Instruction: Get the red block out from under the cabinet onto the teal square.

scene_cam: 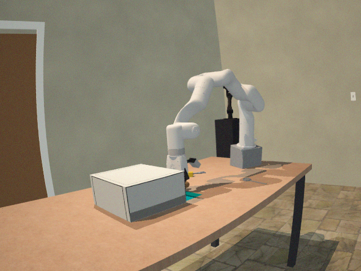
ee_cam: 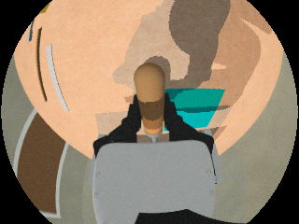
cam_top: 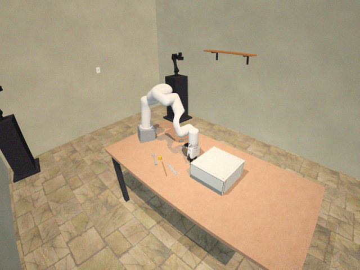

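Note:
My gripper [ee_cam: 151, 101] is shut on the brown, round-ended handle of a tool with a thin grey shaft. It holds the tool roughly level, low over the table, right beside the white cabinet [cam_top: 217, 169]; it also shows in the exterior view [scene_cam: 186, 178]. The teal square [ee_cam: 196, 107] lies on the table just right of the handle in the wrist view. In the exterior view the teal square [scene_cam: 192, 195] sits at the cabinet's [scene_cam: 138, 189] right corner, partly hidden by it. The red block is not visible in any view.
A small wrench [cam_top: 153, 158], a yellow cube [cam_top: 159, 157], a thin brown stick [cam_top: 164, 168] and a grey flat bar [cam_top: 172, 169] lie left of the gripper. A grey spoon-like tool [scene_cam: 251, 180] lies near the arm's base [cam_top: 146, 133].

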You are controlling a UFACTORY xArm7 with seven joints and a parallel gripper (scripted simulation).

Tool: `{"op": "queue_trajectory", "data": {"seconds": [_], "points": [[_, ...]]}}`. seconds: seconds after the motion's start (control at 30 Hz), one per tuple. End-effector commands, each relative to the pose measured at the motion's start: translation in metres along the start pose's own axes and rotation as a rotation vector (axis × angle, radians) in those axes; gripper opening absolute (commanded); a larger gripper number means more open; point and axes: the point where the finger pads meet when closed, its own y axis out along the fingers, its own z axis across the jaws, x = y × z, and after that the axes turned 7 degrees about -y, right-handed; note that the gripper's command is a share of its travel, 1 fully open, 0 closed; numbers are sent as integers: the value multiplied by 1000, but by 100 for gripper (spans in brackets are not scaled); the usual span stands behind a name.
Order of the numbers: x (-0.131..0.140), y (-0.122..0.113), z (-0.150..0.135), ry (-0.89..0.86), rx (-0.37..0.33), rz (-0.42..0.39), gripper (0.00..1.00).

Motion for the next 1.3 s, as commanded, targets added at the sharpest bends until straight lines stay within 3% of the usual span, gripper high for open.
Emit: {"op": "queue_trajectory", "data": {"seconds": [0.0,1.27], "points": [[1,-2,0,0,-1,-5,0],[-35,-2,3,-2,-1,-5,0]]}}
